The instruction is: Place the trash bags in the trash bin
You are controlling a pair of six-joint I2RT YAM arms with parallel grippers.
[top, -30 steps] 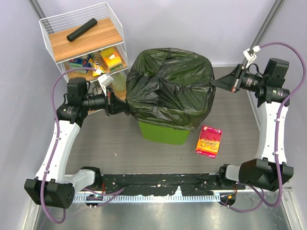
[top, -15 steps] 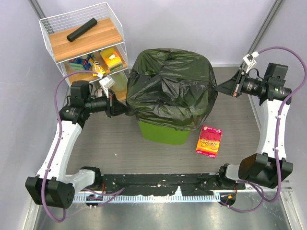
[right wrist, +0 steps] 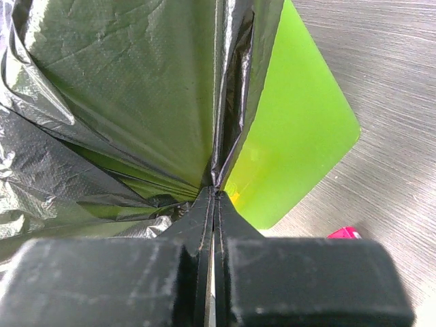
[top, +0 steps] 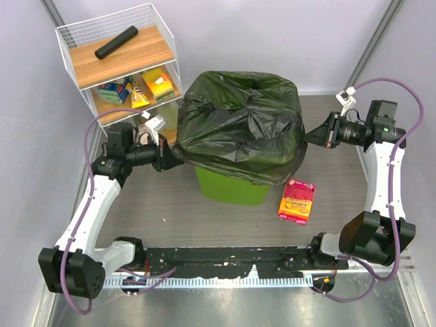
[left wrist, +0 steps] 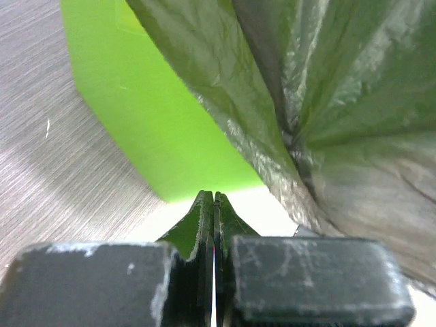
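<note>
**One pinch on the bag, one bin under it**

We see the trash bag [top: 242,126] draped over the trash bin [top: 228,189], which stands upright in the middle of the table [top: 170,204]. The black film covers the rim and the upper walls, and only the lower green part shows on the near side. The bag lies over the bin and is not yet tucked inside, so we judge the task as partly done.

The left gripper [top: 172,155] has its fingers pressed together at the left edge of the bag, and the right gripper [top: 315,134] is the same at the right edge. In the right wrist view the folds run straight into the closed tips, so this pinch is clear. In the left wrist view a thin dark film seems to hang beside the tips. We believe this gripper is shut on nothing, though this is less plain.

We take the step in hand to be drawing the bag's mouth down around the rim. To do it well, both arms should lower at the same pace, so that the light bin does not tip or slide. The film is thin, and a hard pull may tear it or slip it out of the jaws. A pink packet [top: 297,200] lies near the bin, and the right arm should pass clear of it.
</note>
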